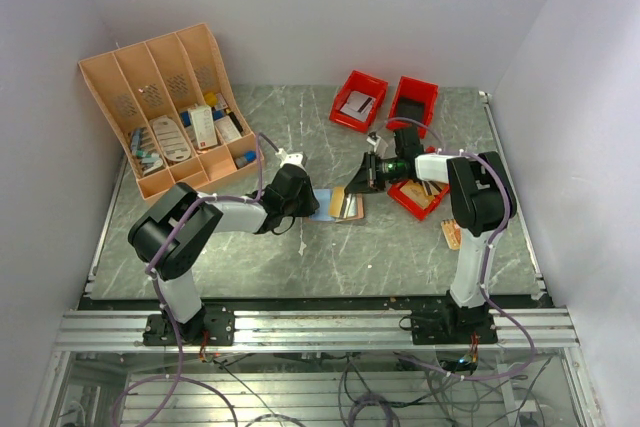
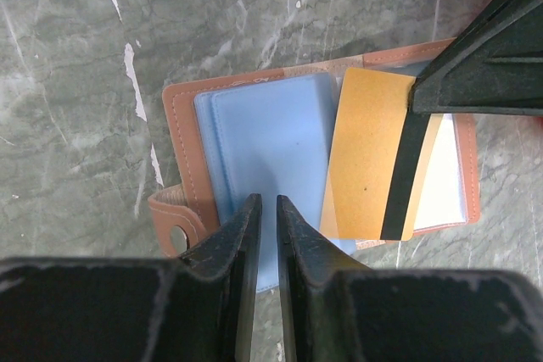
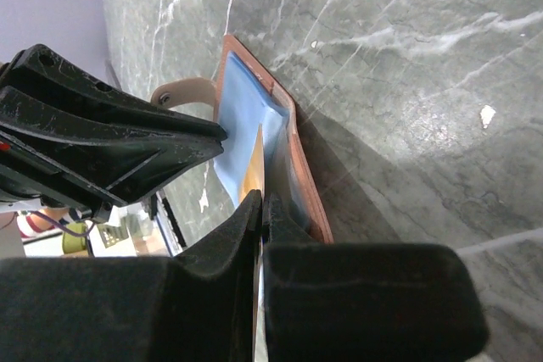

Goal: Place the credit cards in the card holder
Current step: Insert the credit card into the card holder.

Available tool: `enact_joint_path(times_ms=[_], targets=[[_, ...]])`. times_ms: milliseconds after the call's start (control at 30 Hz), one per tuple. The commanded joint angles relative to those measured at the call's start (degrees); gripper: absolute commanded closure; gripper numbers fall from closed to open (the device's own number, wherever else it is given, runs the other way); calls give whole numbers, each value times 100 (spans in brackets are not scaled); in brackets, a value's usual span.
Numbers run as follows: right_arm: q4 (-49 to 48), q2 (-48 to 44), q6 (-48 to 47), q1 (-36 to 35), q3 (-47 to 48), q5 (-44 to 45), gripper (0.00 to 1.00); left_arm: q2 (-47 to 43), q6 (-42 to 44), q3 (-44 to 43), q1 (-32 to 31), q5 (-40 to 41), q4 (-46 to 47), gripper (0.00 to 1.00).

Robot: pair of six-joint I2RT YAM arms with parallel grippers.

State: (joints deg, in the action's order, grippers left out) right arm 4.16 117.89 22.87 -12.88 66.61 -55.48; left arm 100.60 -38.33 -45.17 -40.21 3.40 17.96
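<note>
Above the tabletop point(image 1: 420, 247), overhead view: card holder point(image 1: 340, 205) lies open between your left fingers point(image 1: 300, 191) and right fingers point(image 1: 363, 176).

Left wrist view: left fingers nearly closed over the blue sleeve point(image 2: 271, 137); cannot tell if they pinch it. To their right, right fingers are clenched on the orange credit card point(image 2: 369, 154).

Right wrist view: card edge-on at the sleeve. Risk: it misses the pocket mouth and buckles, or drags the holder.

The flat stone counter point(image 2: 68, 82) is dark grey-green with white veins, like marble. The tan-brown folding leather card holder point(image 2: 180, 133) has a lighter stitch line along its edge and pale blue sleeves inside. The orange-yellow flat plastic card point(image 2: 365, 158) carries one black stripe. The left end effector point(image 2: 266, 209) and the right end effector point(image 3: 262, 209) are black. The small plastic bins point(image 1: 381, 95) are red, and the slotted plastic rack point(image 1: 100, 82) is orange-tan.
</note>
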Motion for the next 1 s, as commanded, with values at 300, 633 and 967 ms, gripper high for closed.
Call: enact_joint_path(times_ms=[300,633,967], targets=[[852,359,-584,-124,539,197,100,-121,163,34,28,-118,-172,74],[1331,589,-820,-156,850,249,100,-56,228,-44,29,-173,-216,74],[1773,859,-1095,-224,1179,336,100,-49,316,-94,28,-212,-249,74]])
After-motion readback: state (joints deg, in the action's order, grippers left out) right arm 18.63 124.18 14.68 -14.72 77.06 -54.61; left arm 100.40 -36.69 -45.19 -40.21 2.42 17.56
